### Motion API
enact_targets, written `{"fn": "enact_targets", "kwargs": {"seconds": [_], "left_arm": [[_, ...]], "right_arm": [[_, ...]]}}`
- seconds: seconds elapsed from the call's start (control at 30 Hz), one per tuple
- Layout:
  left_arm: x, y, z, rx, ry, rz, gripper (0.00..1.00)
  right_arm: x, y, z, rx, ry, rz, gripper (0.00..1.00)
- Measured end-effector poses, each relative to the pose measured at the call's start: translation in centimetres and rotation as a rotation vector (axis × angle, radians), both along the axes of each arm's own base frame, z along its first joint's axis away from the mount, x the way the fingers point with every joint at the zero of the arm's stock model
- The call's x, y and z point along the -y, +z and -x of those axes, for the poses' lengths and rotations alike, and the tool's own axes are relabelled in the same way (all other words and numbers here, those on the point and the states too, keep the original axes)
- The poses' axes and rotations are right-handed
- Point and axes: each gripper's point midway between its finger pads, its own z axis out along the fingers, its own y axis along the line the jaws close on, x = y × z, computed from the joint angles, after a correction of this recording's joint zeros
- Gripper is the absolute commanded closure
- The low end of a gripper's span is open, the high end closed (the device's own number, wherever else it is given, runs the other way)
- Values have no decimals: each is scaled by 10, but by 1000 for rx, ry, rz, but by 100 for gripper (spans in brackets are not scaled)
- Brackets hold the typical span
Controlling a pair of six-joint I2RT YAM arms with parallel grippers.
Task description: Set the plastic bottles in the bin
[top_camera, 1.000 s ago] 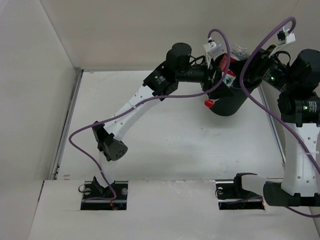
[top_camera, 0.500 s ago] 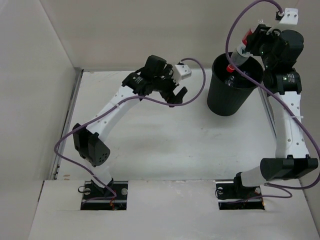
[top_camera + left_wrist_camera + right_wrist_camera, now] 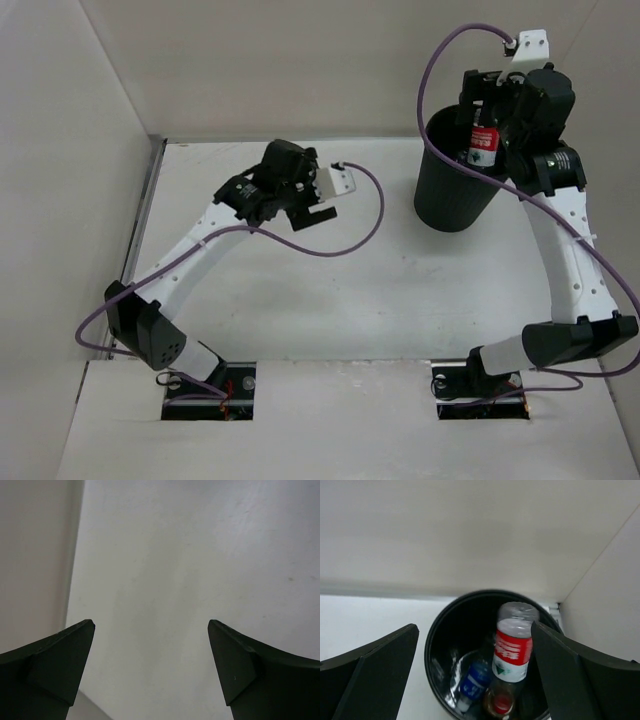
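The bin (image 3: 440,205) is a round black wastebasket at the table's far right. My right gripper (image 3: 487,105) hangs over its mouth, jaws wide open. A clear bottle with a red label (image 3: 514,647) is loose between the fingers, base up, partway down inside the bin (image 3: 434,640); the same red-label bottle (image 3: 483,140) shows from above. Deeper in lie a blue-label bottle (image 3: 474,680) and an orange-brown bottle (image 3: 492,700). My right gripper (image 3: 474,626) grips nothing. My left gripper (image 3: 318,205) is open over bare table, and in its wrist view the left gripper (image 3: 151,625) is empty.
White walls close in the table at the back, left and right; the bin stands close to the back right corner (image 3: 559,605). A purple cable (image 3: 365,225) loops from the left wrist over the table's middle.
The right jaws have sprung open and let go of the red-label bottle, which now drops into the bin. The left arm has drawn back leftward, away from the bin.
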Motion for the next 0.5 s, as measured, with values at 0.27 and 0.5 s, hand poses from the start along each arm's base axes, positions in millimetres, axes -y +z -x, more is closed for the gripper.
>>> {"fn": "enact_targets", "kwargs": {"seconds": [0.27,0.5], "left_arm": [[-99,74,-73,204,289,38,0],[-202,131,-75,353,528,74,0]], "right_arm": [[11,-14,71,-118,62,-37,0],[16,-6,175,-27,116,-95,0]]}}
